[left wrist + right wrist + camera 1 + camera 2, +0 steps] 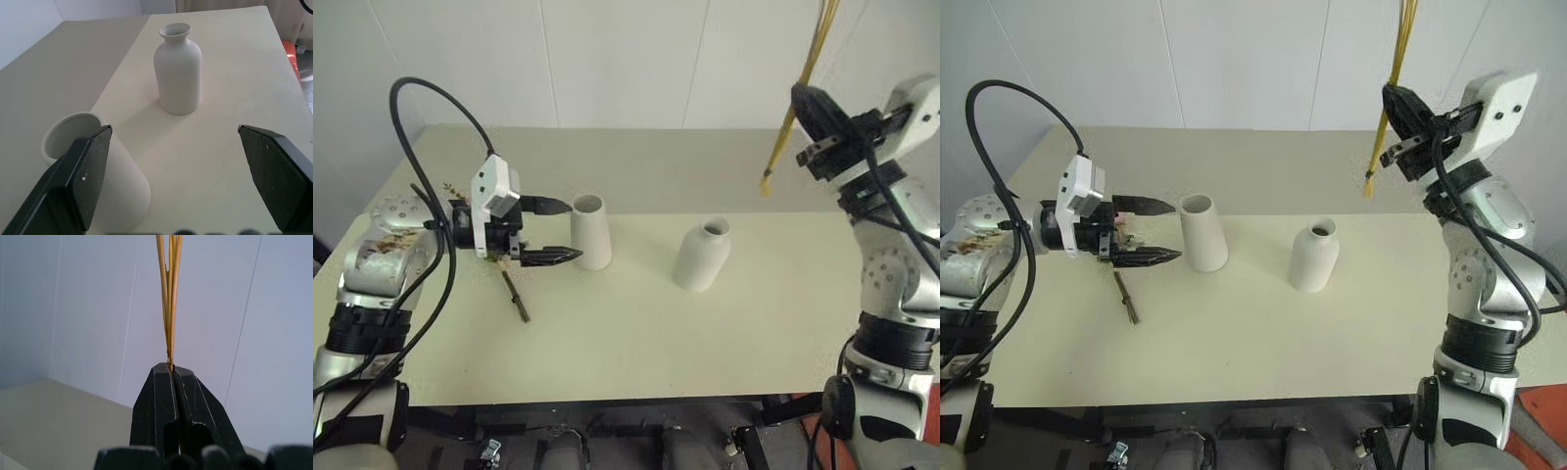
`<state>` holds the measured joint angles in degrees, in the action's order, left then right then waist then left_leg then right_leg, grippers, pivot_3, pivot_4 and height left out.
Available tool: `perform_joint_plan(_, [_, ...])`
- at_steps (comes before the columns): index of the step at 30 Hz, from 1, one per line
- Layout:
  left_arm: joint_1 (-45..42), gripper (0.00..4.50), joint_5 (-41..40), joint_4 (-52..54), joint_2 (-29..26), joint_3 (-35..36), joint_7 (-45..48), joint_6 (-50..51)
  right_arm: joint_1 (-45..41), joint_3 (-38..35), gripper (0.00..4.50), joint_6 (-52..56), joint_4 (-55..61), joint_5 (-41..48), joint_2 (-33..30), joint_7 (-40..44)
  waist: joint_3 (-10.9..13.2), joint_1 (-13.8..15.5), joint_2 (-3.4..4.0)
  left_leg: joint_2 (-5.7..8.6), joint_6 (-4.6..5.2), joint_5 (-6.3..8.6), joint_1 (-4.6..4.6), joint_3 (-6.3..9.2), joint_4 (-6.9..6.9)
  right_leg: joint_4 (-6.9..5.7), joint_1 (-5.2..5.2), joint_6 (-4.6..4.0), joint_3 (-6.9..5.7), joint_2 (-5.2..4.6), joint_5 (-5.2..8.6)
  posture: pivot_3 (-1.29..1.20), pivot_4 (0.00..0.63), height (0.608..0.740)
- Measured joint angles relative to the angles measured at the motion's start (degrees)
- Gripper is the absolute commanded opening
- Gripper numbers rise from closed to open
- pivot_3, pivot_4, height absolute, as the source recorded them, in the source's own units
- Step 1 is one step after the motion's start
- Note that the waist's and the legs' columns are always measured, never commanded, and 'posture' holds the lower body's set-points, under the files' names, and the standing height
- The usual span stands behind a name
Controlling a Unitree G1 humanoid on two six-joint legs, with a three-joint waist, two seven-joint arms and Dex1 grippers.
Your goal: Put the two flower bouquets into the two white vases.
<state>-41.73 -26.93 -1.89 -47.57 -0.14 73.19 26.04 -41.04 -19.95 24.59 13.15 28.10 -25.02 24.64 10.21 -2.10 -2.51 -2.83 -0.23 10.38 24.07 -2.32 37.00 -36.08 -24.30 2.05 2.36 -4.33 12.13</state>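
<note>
Both vases, the cone vase [590,231] and the bottle vase [703,255], look like matt white ceramic, smooth and unglazed. The table [636,333] has a smooth, dull cream top. The pincer fingers [83,181] are matt black plastic, faintly grainy. The yellow stalks [170,293] look dry, straw-like and smooth.

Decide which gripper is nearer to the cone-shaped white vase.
Left. The left gripper is open right beside the cone vase, fingers pointing at it. The right gripper is raised off to the far side, shut on the slim bouquet.
</note>
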Motion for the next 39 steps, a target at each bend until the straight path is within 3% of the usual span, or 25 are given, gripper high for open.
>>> perform_joint_plan(6, [0.54, 4.50, 0.10, 0.16, 0.14, 0.00, -0.03, 0.02, 2.10, 2.64, 0.04, 1.87, 2.24, 2.43, 5.68, -4.92, 0.01, -0.14, 0.01, 0.00, 0.00, 0.00, 0.22, 0.01, -0.02, -0.03, -0.25, -0.04, 0.01, 0.02, -0.01, 0.00, 0.150, 0.740])
perform_joint_plan(28, [5.66, 4.50, -0.30, 4.85, -1.88, 2.26, -2.27, 2.67, 8.61, 6.03, 0.04, 2.77, 4.11, 4.26, 4.65, -4.62, 0.01, -0.07, 0.01, 0.00, 0.01, 0.00, 0.21, 0.01, -0.02, -0.01, -0.23, -0.04, 0.00, 0.00, 0.00, 0.00, 0.150, 0.740])
perform_joint_plan(31, [5.48, 4.50, -0.31, 4.79, -1.85, 2.25, -2.18, 2.66, 11.11, 6.01, 0.73, 2.89, 4.33, 5.07, 4.66, -3.91, 0.01, -0.04, 0.01, 0.00, 0.01, 0.00, 0.21, 0.01, -0.02, -0.01, -0.23, -0.04, 0.00, 0.00, 0.00, 0.00, 0.150, 0.740])
perform_joint_plan(39, [7.65, 4.50, -2.98, 5.02, -0.33, 5.87, -5.00, 4.58, 20.59, 7.38, 3.51, 6.27, 12.59, 7.00, -0.34, -1.05, 0.01, -0.03, 0.01, -0.01, 0.01, 0.00, 0.20, 0.01, -0.03, 0.00, -0.23, -0.03, 0.01, 0.00, 0.01, 0.00, 0.150, 0.740])
